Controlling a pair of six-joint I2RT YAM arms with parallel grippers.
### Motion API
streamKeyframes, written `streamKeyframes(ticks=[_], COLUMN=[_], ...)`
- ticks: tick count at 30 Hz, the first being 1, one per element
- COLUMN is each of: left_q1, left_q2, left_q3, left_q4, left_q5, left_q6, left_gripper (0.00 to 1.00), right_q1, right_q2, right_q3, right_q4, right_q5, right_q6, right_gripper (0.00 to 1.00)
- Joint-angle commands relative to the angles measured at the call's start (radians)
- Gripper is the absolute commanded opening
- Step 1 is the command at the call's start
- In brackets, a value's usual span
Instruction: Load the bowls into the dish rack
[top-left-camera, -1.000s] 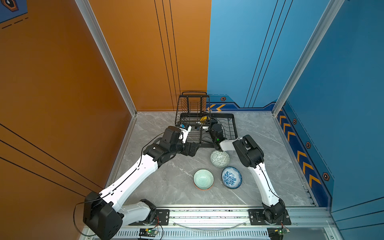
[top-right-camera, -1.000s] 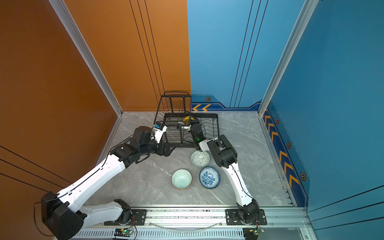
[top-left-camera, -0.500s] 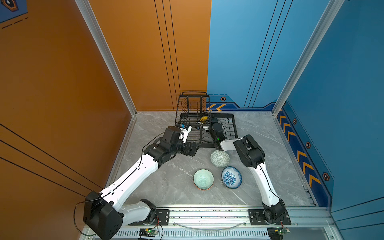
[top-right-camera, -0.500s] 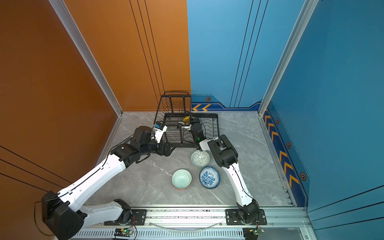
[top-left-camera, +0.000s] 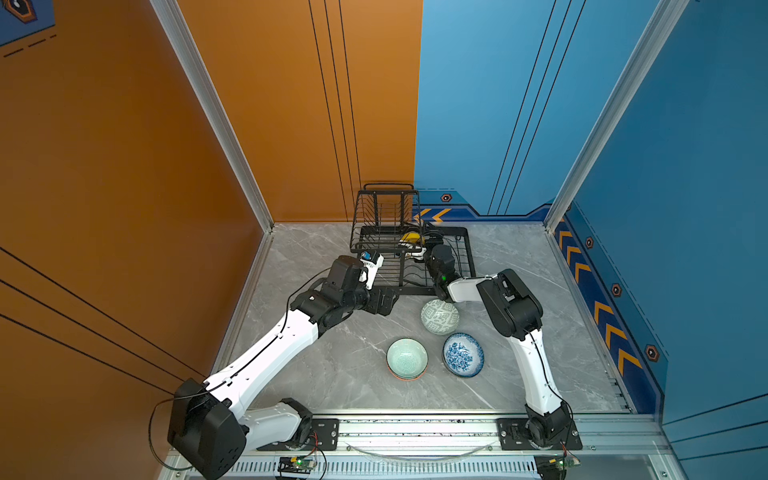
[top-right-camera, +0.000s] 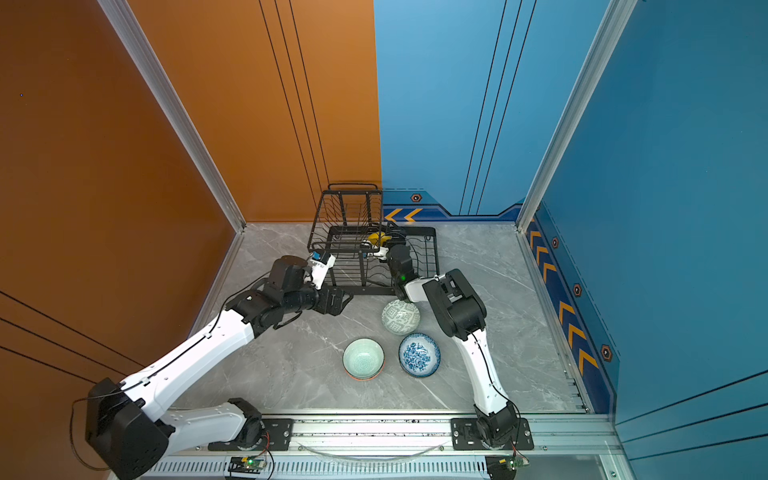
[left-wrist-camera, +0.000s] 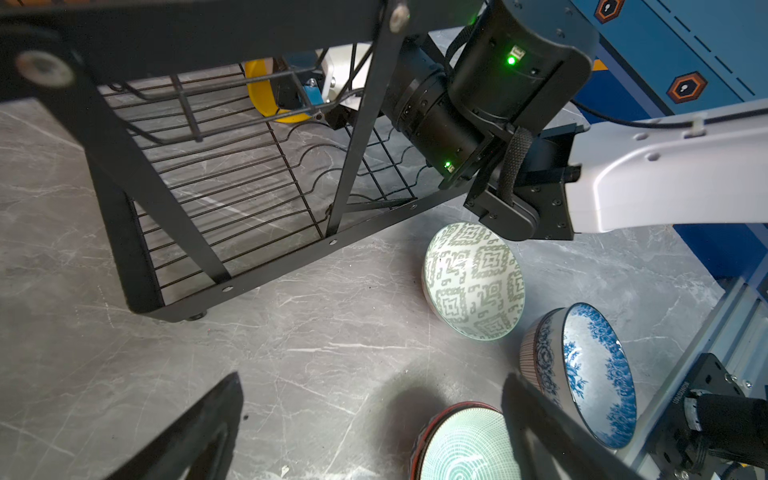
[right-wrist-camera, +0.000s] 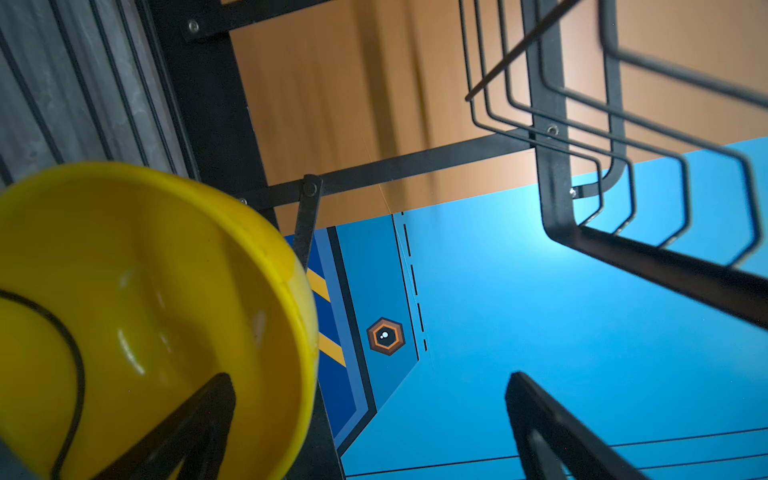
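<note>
Trouble on the left would come from the left tool (left-wrist-camera: 372, 380), which hangs empty with its jaws spread just beside the front corner of the dish rack (left-wrist-camera: 291, 259). A careless swing could shove the rack and unsettle what it holds. On the desk (top-left-camera: 340, 386) the pale mint bowl (top-left-camera: 407, 358) sits upright, apparently nested in another bowl, so a grasp might lift only one of them.

Inside the rack the yellow bowl (right-wrist-camera: 145, 311) stands on edge among the wires. The right tool (right-wrist-camera: 372, 378) is released and wide apart, yet one finger (right-wrist-camera: 195, 415) lies across the bowl's hollow. A crooked pull back could hook the rim and drag the bowl out.

The right forearm (top-left-camera: 467, 287) hangs right over the grey-green bowl (top-left-camera: 440, 317), which sits upright just in front of the rack. A low retreat could knock it into the blue floral bowl (top-left-camera: 463, 354) beside it.

Against a second ago, the bowls sit where they were. The right tool's jaws have widened off the yellow bowl, and its arm has moved a little up and to the right.
</note>
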Motion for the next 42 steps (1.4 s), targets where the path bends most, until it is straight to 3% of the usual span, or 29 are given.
streamKeyframes(ticks=[1, 14, 21, 25, 31, 35, 42], left_q1=[0.005, 0.025, 0.035, 0.035, 0.036, 0.035, 0.022], left_q2=[0.003, -0.041, -0.046, -0.047, -0.055, -0.062, -0.068], left_q3=[-0.009, -0.012, -0.009, 0.002, 0.014, 0.012, -0.013], left_q4=[0.015, -0.019, -0.028, -0.048, -0.071, -0.077, -0.079], left_q5=[0.001, -0.025, -0.028, -0.047, -0.062, -0.085, -0.106], left_q6=[-0.007, 0.009, 0.014, 0.024, 0.034, 0.022, -0.004], left_gripper=[0.98, 0.98, 0.98, 0.98, 0.98, 0.98, 0.98], right_q1=[-0.011, -0.029, -0.042, -0.049, -0.059, -0.062, -0.097], right_q2=[-0.058, -0.145, -0.228, -0.321, -0.499, -0.630, -0.793], right_q3=[-0.038, -0.206, -0.323, -0.389, -0.461, -0.412, -0.318], right_q4=[0.010, 0.109, 0.181, 0.177, -0.024, -0.375, -0.908], right_q5=[-0.003, 0.009, 0.055, 0.106, 0.185, 0.281, 0.133], right_q6=[0.030, 0.072, 0.171, 0.302, 0.532, 0.750, 1.120], right_gripper=[1.00, 1.00, 1.00, 1.00, 1.00, 1.00, 1.00])
